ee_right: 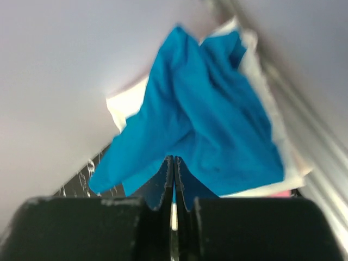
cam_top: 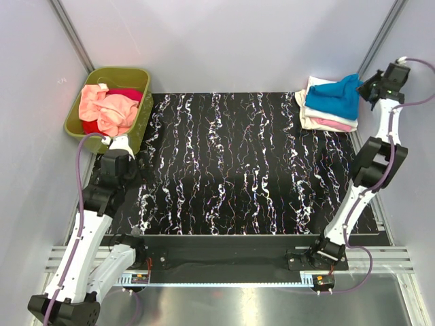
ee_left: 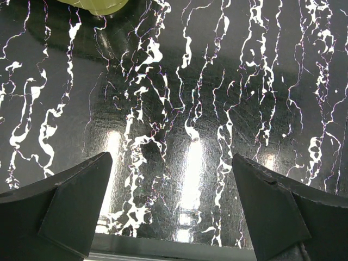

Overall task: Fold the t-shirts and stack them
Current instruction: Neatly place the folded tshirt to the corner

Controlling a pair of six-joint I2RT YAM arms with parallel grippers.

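A bright blue t-shirt [cam_top: 333, 98] lies on top of a stack of folded cream-white [cam_top: 314, 119] and pink [cam_top: 338, 125] shirts at the table's far right corner. My right gripper [cam_top: 367, 84] is shut but empty, above and beside the stack. Salmon-peach [cam_top: 103, 109] and red [cam_top: 126, 94] shirts lie crumpled in the olive-green tub [cam_top: 141, 126] at the far left. My left gripper [cam_top: 122, 147] is open and empty over the table [ee_left: 171, 179], just in front of the tub.
The black marbled mat [cam_top: 238, 163] covers the table between the tub and the stack. The tub's rim [ee_left: 98, 5] shows at the top of the left wrist view. Grey walls close in the back and sides; the right wall stands close beside the stack.
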